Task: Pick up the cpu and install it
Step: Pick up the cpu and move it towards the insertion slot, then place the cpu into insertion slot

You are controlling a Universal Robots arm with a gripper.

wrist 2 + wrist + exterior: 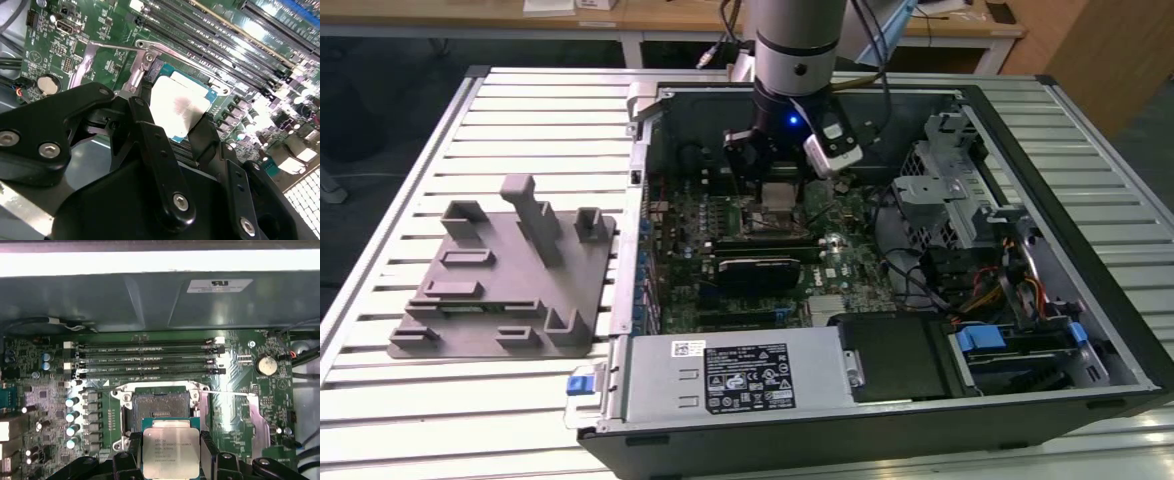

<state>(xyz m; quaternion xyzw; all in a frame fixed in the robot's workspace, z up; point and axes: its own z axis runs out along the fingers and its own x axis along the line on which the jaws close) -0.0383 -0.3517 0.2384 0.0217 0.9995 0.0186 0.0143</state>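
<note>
Motherboard [25, 352] below; pincer [170, 455] clamps cpu [171, 445] (open socket [157, 405]: first wrist view).

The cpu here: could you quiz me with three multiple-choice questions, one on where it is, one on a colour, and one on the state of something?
1. Where is the cpu?
A) lying on the grey tray
B) held in the gripper above the socket
C) seated in the socket

2. What colour is the cpu's top?
A) black
B) red
C) silver

3. How is the socket?
A) open and empty
B) clamped shut over a chip
C) covered by a cooler

Answers: 1 B, the gripper clasps the chip over the socket in both wrist views; 2 C, its metal top shines silver; 3 A, its frame is swung back and its bed lies bare in the first wrist view.
</note>
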